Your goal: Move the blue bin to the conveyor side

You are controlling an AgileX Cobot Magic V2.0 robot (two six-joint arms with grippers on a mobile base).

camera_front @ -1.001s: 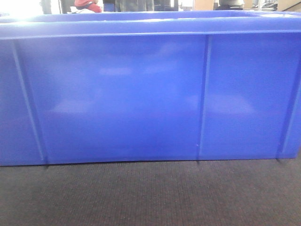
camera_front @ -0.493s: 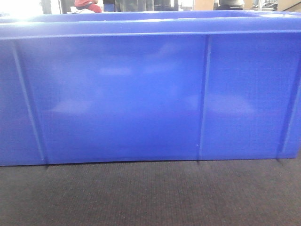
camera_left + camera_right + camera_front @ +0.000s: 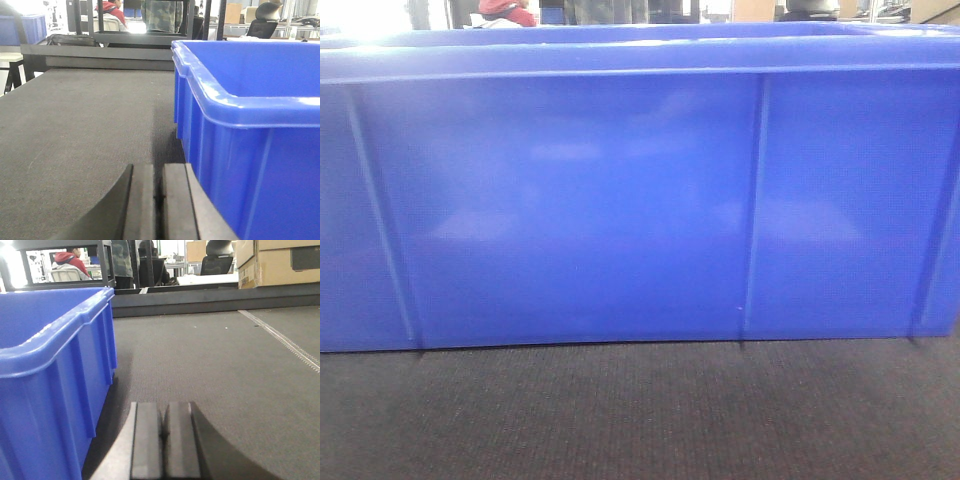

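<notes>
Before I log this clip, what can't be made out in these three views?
- Front view: the blue bin fills the frame, its ends are cut off, and its near wall hides the inside.
- Left wrist view: left claw shut beside the bin; contact with the wall unclear.
- Right wrist view: right claw likewise.
- Conveyor belt: its near edge is out of frame.

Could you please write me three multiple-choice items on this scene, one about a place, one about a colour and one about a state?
1. Where does the blue bin stand?
A. on the dark woven belt
B. on a steel panel
C. on a wooden shelf

2. What colour are the boxes behind the belt in the right wrist view?
A. green
B. brown cardboard
C. red

3. How do the jaws of the left gripper stand?
A. wide open
B. closed together, holding nothing
C. clamped on the bin's rim

Answers:
1 A, the bin's base meets the belt.
2 B, the boxes are tan.
3 B, the pads meet beside the bin.
</notes>
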